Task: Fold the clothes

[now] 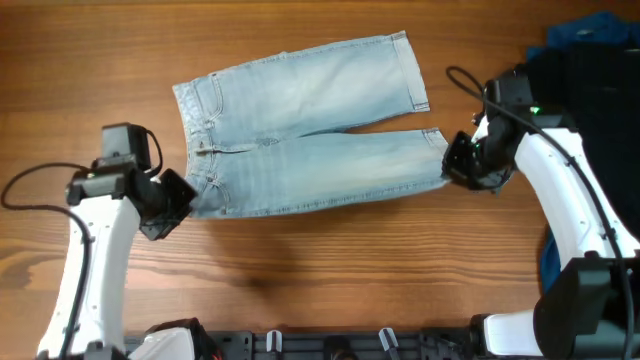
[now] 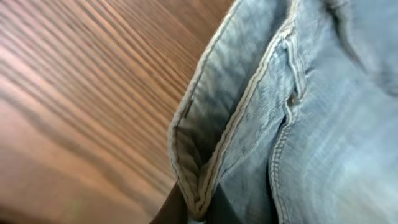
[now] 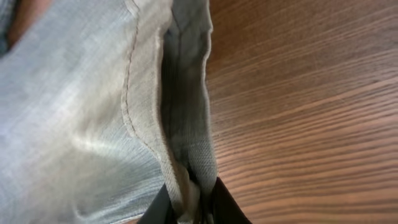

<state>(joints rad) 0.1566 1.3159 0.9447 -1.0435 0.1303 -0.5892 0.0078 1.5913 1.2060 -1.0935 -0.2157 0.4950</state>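
shorts (image 1: 300,130) centre, black garment (image 1: 600,80) right, front open

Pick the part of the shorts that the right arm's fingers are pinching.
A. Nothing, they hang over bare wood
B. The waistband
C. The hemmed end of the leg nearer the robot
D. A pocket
C: in the right wrist view the right fingers are shut on a stitched hem edge, and from overhead that arm meets the shorts at the end of the nearer leg.
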